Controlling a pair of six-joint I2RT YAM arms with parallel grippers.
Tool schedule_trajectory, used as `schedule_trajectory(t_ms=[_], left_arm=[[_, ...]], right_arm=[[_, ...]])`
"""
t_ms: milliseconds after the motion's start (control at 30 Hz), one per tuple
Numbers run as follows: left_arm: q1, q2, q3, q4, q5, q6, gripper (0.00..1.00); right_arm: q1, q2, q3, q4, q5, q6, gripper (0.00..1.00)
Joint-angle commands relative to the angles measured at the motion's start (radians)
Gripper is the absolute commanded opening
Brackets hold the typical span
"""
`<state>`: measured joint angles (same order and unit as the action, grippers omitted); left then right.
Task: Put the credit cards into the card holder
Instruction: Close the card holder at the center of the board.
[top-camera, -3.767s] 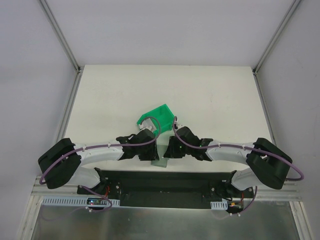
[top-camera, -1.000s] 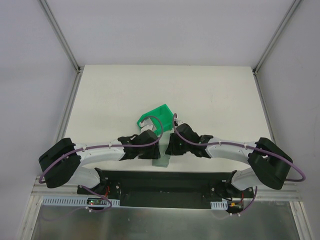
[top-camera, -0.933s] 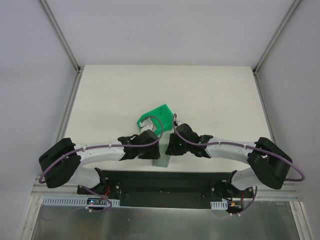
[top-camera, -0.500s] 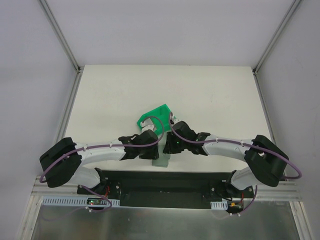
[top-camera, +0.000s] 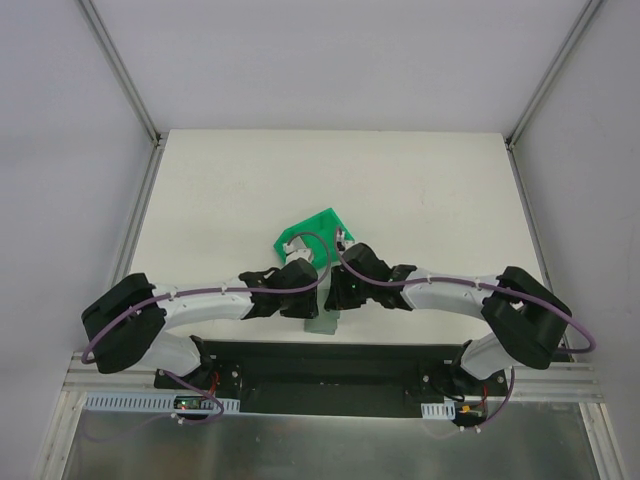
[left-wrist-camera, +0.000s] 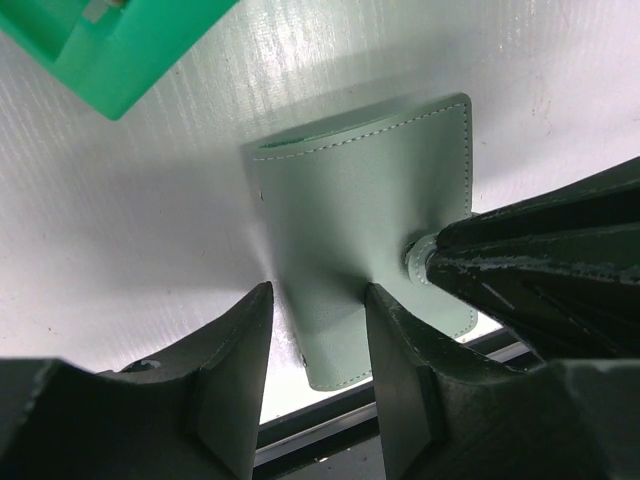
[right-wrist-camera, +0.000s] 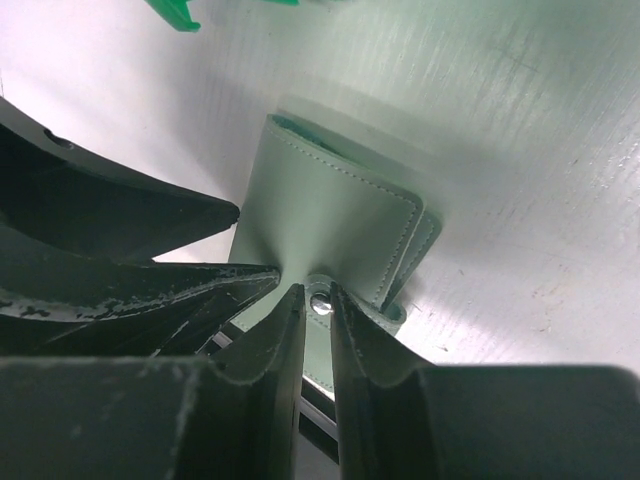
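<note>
Near edge, centre: both tools meet over the holder (left-wrist-camera: 365, 210), which lies on the counter (top-camera: 420, 190) right at its lip. Its near end stops just short of the rail.

Right tool (right-wrist-camera: 317, 292): jaws nearly closed, pinching the small tab with the clasp (right-wrist-camera: 320, 305) on the holder's right edge. I read that as a real grip.

Left tool (left-wrist-camera: 318, 290): jaws about half apart, astride the holder's near-left part. One finger is off its left edge and the other is over the leaf. I can't tell if it bears down; I see nothing clamped.

Relation that matters: the holder sits directly between the two tools, left coming from its left, right from its right, neither nearer. Its long axis runs roughly away from me, toward the bin. My guess is the right tool lifts the clasp side while the left pins the body, so the leaves part along that axis.

Just beyond: green bin (top-camera: 318, 228), close to the holder but not touching it.

Cards: none in plain view, so I can't place them. Holder looks folded shut, nothing loaded.
</note>
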<state>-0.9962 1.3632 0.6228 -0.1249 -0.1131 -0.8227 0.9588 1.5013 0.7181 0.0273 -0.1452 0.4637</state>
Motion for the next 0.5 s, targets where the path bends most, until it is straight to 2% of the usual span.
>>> schedule_trajectory(t_ms=[0,333,467], left_arm=[[-0.009,0.028,0.031,-0.044,-0.019,0.039,0.40],[-0.009,0.025,0.019,-0.044,0.007,0.036,0.37],[-0.010,-0.007,0.003,-0.044,-0.029,0.019,0.41]], right_arm=[[0.024,0.002,0.000,0.025,-0.007,0.024,0.18],[0.026,-0.038,-0.017,-0.017,0.076,0.016,0.18],[0.018,-0.113,-0.026,-0.017,0.104,0.007,0.19]])
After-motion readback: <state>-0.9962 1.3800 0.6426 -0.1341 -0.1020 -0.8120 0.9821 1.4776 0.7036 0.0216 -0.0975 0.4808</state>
